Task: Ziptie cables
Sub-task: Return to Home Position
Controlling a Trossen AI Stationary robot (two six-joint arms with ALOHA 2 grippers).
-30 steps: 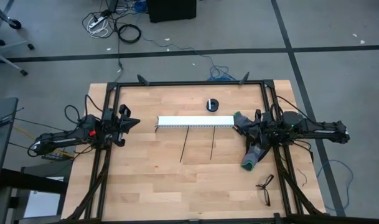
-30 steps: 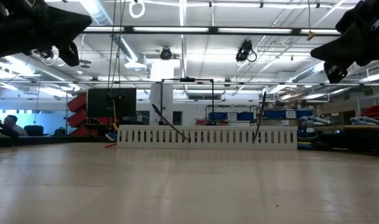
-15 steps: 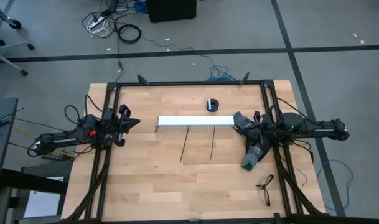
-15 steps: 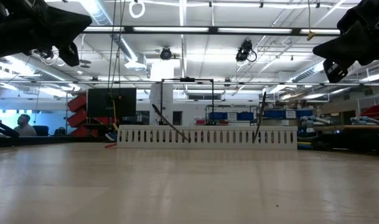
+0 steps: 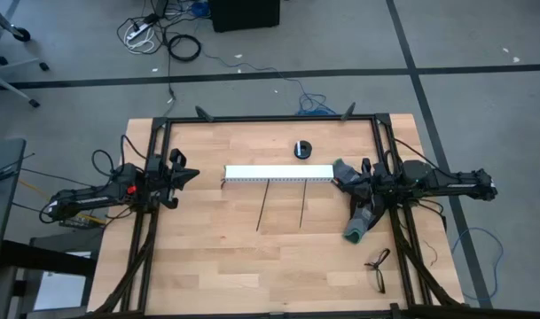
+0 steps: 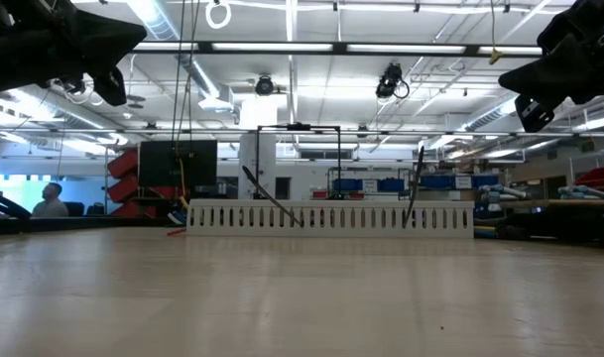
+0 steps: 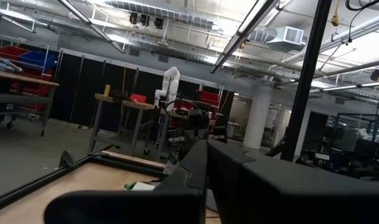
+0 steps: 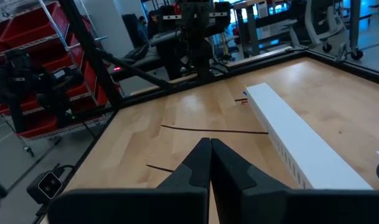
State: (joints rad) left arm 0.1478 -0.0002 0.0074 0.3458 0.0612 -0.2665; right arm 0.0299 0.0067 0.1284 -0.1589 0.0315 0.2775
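Only wire ends of several colours show at the white slotted plastic duct's [image 5: 278, 174] left end; two thin black zipties [image 5: 262, 206] lean against it. Left gripper [image 7: 206, 146] and right gripper [image 8: 210, 146] are clenched, empty.

– How many zipties [image 5: 262, 206] on the tabletop [image 5: 207, 257]?
– Two: that one and a second ziptie [image 5: 304, 204].
– What else?
– One white slotted duct [image 5: 278, 174], one small black round object [image 5: 303, 149], some grey cloth, and one dark object [image 5: 377, 268] of unclear kind.
– Cables [image 8: 241, 99]?
– Only ends of several colours show beside the duct; I can't count them.
– Last count?
– Two: left hand [image 7: 206, 146], right hand [image 8: 210, 144].
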